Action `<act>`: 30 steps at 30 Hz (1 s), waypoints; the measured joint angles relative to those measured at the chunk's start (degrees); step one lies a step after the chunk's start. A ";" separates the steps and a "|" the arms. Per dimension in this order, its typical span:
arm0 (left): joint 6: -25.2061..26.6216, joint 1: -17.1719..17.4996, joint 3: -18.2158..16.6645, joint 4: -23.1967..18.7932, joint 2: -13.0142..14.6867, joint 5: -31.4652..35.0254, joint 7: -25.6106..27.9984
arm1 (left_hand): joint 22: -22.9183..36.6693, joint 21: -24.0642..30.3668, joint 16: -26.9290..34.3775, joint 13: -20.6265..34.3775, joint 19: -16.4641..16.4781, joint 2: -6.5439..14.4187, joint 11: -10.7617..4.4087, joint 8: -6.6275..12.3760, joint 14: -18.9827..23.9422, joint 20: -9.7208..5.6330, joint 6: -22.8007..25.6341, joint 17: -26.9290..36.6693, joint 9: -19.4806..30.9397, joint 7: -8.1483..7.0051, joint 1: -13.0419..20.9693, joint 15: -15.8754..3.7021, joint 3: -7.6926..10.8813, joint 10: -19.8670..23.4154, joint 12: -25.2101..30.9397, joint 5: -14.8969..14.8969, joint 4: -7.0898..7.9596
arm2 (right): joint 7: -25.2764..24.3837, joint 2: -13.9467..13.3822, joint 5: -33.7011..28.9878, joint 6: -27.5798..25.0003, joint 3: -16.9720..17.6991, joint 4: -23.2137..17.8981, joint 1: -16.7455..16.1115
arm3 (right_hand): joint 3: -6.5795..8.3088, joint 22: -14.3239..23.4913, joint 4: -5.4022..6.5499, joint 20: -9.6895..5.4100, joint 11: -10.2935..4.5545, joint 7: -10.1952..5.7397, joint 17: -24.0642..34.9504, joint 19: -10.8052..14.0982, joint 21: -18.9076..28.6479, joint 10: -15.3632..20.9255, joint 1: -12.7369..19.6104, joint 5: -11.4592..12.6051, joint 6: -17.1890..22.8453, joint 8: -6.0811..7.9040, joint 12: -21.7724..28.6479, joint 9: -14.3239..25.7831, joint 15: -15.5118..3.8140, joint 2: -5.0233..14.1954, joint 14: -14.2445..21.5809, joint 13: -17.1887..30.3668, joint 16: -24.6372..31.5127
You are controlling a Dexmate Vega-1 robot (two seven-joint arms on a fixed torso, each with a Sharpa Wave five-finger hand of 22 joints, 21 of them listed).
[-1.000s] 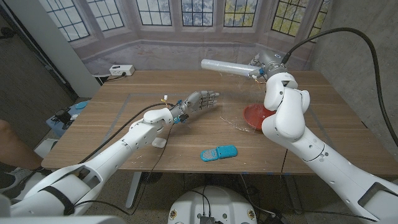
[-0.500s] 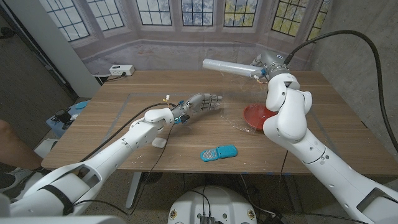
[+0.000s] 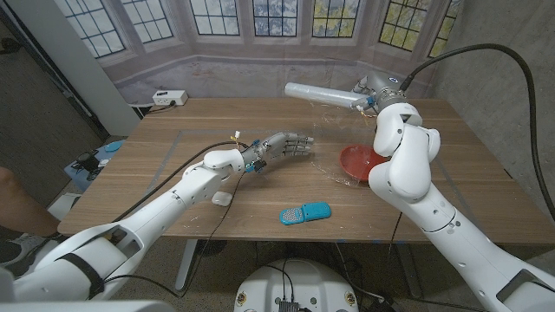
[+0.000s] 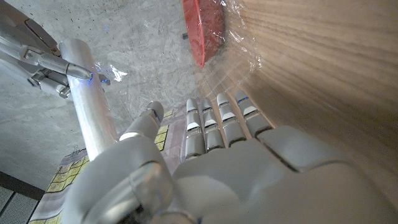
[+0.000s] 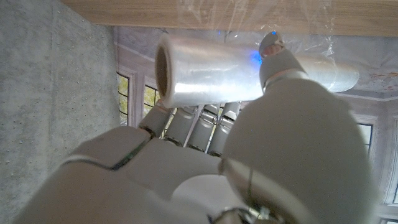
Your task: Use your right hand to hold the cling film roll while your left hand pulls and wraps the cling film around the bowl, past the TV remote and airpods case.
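Gripping the white cling film roll (image 3: pixel 319 93), my right hand (image 3: pixel 375 94) risks tearing film; left hand (image 3: pixel 282 147), fingers straight, may lose the sheet near the red bowl (image 3: pixel 357 159).

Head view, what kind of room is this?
Probably a lab or test room: a plain wooden table, a printed backdrop of arched windows hung behind it, and bare concrete walls.

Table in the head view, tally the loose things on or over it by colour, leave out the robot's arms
Red: 1, the bowl
Blue: 1, the TV remote
White: 3, the airpods case, the power strip at the far left corner, and the cling film roll held up by the right hand
Total: 5
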 measured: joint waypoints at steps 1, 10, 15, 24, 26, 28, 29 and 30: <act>-0.10 -0.09 0.08 -0.14 0.06 0.18 -0.08 | 0.00 0.00 0.00 0.00 0.00 0.00 0.00 0.00 0.00 0.00 0.00 0.00 0.00 0.00 0.00 0.00 -0.06 0.00 0.00 0.00 0.06 | 0.41 0.25 -0.40 0.15 0.19 -0.08 -0.16 | -0.01 0.00 0.01 0.00 0.00 0.00 0.00 0.00 0.00 0.00 0.00 0.00 0.00 0.00 0.00 0.00 -0.08 0.00 0.18 0.00 -0.01; -1.18 -0.83 0.63 -0.73 0.43 1.49 -0.86 | 0.00 -0.01 0.00 0.27 0.00 0.47 -0.12 0.00 -0.01 0.00 0.51 0.00 0.27 -0.51 0.46 0.00 -0.17 0.12 0.00 0.00 -0.05 | 4.26 2.69 -5.04 2.11 1.85 -0.75 -1.50 | -0.24 0.00 0.24 0.19 0.00 0.00 0.00 0.20 0.00 0.00 0.00 0.11 0.00 -0.01 0.00 0.00 -0.26 0.00 0.36 0.00 0.23; -2.98 -0.91 0.80 -1.69 1.01 2.88 -1.15 | 0.00 -0.01 -0.30 0.27 0.00 0.64 -0.21 -0.38 -0.01 0.00 0.51 -0.01 0.27 -0.51 1.24 0.00 -0.48 0.20 -0.25 0.00 0.00 | 6.77 5.25 -8.66 4.19 3.28 -1.05 -2.64 | -0.24 0.00 0.24 0.20 0.12 0.00 0.01 0.19 0.00 0.13 0.00 0.11 0.00 -0.01 0.00 0.00 -0.26 0.00 0.36 0.00 0.23; -7.61 0.09 0.62 -5.89 3.91 6.83 -0.56 | -0.01 -0.01 -0.42 0.26 0.31 0.84 -0.21 -0.84 -0.01 0.31 0.51 0.26 0.27 -0.51 1.04 0.00 -0.92 0.19 -0.28 0.00 0.78 | 10.08 10.21 -13.65 8.25 6.02 -1.22 -4.43 | -0.40 -0.01 0.40 -0.11 0.29 0.00 0.01 0.50 0.00 0.29 0.00 0.11 0.00 -0.18 -0.04 0.00 -0.26 0.00 0.35 -0.03 0.23; -9.05 0.44 0.49 -7.29 5.03 8.39 -0.22 | -0.01 -0.01 -0.42 0.38 0.31 0.95 -0.21 -0.84 -0.01 0.31 0.51 0.26 0.27 -0.51 0.93 0.00 -0.94 0.19 -0.28 0.00 0.80 | 10.84 11.34 -14.69 9.44 6.65 -1.22 -4.78 | -0.49 -0.01 0.33 -0.10 0.29 0.00 0.01 0.50 0.00 0.29 0.00 0.10 0.00 -0.19 -0.06 0.00 -0.26 0.00 0.35 -0.03 0.23; -9.97 0.65 0.40 -8.19 5.79 9.45 0.03 | -0.01 -0.01 -0.42 0.53 0.31 1.02 -0.21 -0.84 -0.01 0.31 0.51 0.26 0.26 -0.51 1.00 0.00 -1.09 0.19 -0.59 0.00 1.11 | 11.34 12.69 -15.44 10.26 7.43 -1.22 -5.19 | -0.64 -0.01 0.47 -0.10 0.31 0.01 0.01 0.50 0.00 0.26 0.00 0.10 0.00 -0.21 -0.16 0.00 -0.26 0.00 0.35 -0.03 0.22; -10.49 0.79 0.33 -8.76 6.28 10.10 0.19 | -0.01 -0.01 -0.42 0.53 0.31 1.03 -0.21 -0.84 -0.01 0.31 0.51 0.26 0.26 -0.51 1.01 0.00 -0.99 0.19 -0.68 0.00 1.20 | 11.62 13.19 -15.84 10.67 7.72 -1.22 -5.33 | -0.64 -0.01 0.47 -0.11 0.43 0.00 0.01 0.50 0.00 0.15 0.00 0.10 0.00 -0.26 -0.16 0.00 -0.26 0.00 0.34 -0.03 0.22; -10.97 0.90 0.28 -9.13 6.62 10.70 0.35 | -0.01 -0.01 -0.42 0.53 0.31 1.08 -0.21 -0.84 -0.01 0.31 0.51 0.26 0.26 -0.51 1.06 0.00 -0.93 0.19 -0.69 0.00 1.27 | 11.65 13.19 -15.88 10.71 7.72 -1.22 -5.33 | -0.64 -0.01 0.47 -0.11 0.51 0.00 0.01 0.50 0.00 0.07 0.00 0.10 0.00 -0.36 -0.16 0.00 -0.25 0.00 0.34 -0.02 0.22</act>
